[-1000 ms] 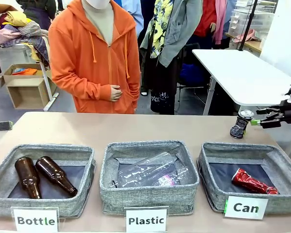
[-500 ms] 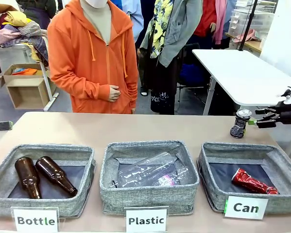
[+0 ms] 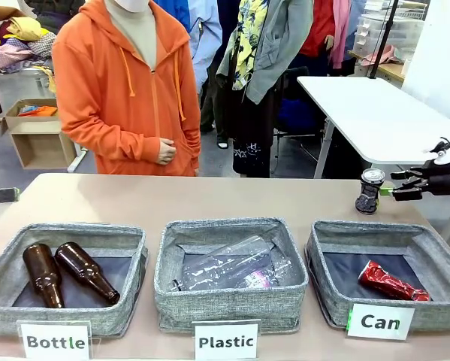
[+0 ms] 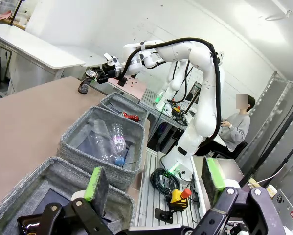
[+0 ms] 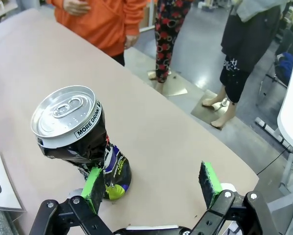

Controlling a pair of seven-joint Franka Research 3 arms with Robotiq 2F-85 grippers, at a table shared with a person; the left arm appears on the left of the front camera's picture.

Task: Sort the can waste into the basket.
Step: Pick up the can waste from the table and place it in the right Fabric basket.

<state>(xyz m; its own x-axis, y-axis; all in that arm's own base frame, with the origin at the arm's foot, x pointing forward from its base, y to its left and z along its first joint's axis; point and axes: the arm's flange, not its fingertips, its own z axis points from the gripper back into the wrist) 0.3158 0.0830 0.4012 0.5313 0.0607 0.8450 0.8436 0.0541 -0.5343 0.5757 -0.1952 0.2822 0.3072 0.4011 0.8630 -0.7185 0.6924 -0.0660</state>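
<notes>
A dark crushed can (image 3: 369, 191) with a silver top stands on the table at the far right, behind the grey basket (image 3: 435, 316) labelled "Can". My right gripper (image 3: 397, 186) hovers open just right of that can. In the right wrist view the dark can (image 5: 82, 142) leans by the left green pad (image 5: 93, 188), and the space across to the other pad is bare table. A flattened red can (image 3: 392, 282) lies inside the Can basket. My left gripper (image 4: 153, 181) is open and holds nothing, up above the baskets.
Two brown bottles (image 3: 63, 272) lie in the "Bottle" bin and clear plastic bottles (image 3: 232, 265) in the "Plastic" bin. A person in an orange hoodie (image 3: 127, 90) stands at the far side. A white table (image 3: 375, 113) stands beyond on the right.
My right gripper has barely moved beside the dark can, which now stands a little more upright. The person has stepped to the left.
</notes>
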